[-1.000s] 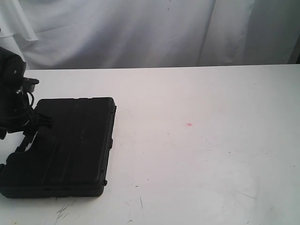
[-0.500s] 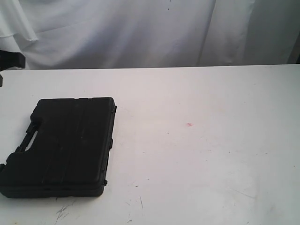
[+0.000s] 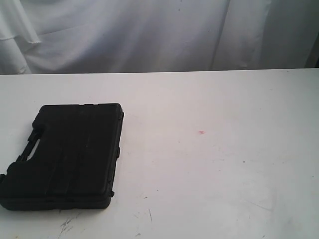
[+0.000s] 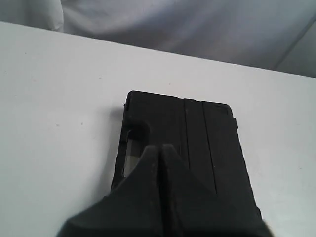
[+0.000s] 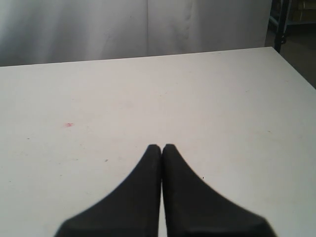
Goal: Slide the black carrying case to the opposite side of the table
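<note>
The black carrying case [image 3: 67,154] lies flat at the left side of the white table [image 3: 214,164], its handle cut-out facing the left edge. No arm shows in the exterior view. In the left wrist view my left gripper [image 4: 159,148] is shut with nothing in it and hangs above the handle end of the case [image 4: 197,143]. My right gripper [image 5: 161,147] is shut and empty over bare table [image 5: 222,108], with the case out of that view.
A tiny red dot [image 3: 201,132] marks the tabletop near the middle, also seen in the right wrist view as the red dot [image 5: 68,124]. Dark scuffs [image 3: 67,224] lie near the front edge. A white curtain [image 3: 149,35] hangs behind the table.
The left arm, which stood over the case's handle side one second ago, has pulled back out of the exterior view. The case has stayed where it was.
</note>
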### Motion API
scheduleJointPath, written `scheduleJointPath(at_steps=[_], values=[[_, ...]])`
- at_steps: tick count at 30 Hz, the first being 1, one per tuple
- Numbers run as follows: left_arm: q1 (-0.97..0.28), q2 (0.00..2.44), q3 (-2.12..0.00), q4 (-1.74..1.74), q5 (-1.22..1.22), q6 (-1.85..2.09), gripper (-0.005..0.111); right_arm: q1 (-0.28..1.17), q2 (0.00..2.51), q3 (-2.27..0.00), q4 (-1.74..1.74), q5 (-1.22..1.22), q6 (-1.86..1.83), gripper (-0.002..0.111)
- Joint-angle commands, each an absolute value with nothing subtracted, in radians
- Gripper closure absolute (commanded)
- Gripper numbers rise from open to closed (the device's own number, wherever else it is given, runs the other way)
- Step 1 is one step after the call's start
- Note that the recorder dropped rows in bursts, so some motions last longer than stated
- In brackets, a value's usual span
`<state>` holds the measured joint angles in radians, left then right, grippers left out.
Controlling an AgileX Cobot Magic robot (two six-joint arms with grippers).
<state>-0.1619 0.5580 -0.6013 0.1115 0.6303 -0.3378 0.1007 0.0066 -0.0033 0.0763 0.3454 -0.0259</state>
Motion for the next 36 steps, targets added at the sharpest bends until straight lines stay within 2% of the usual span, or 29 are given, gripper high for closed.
scheduleJointPath(at_steps=[1,10,14,27,32,36], values=[[-0.163,0.407,-0.54,0.066,0.682,-0.34,0.107,0.096,0.0,0.0,0.066,0.346,-0.028,0.108],[-0.163,0.195,-0.523,-0.028,0.759,-0.358,0.107,0.096,0.0,0.0,0.066,0.346,-0.028,0.108],[-0.163,0.138,-0.523,0.075,0.759,-0.336,0.107,0.096,0.0,0.0,0.066,0.346,-0.028,0.108],[-0.163,0.094,-0.518,0.198,0.753,-0.333,0.107,0.096,0.0,0.0,0.066,0.346,-0.028,0.108],[-0.146,0.094,-0.415,0.193,0.536,-0.335,0.107,0.096,0.0,0.0,0.066,0.346,-0.028,0.108],[-0.057,0.094,-0.289,0.13,0.386,-0.335,0.107,0.096,0.0,0.0,0.066,0.346,-0.028,0.108]])
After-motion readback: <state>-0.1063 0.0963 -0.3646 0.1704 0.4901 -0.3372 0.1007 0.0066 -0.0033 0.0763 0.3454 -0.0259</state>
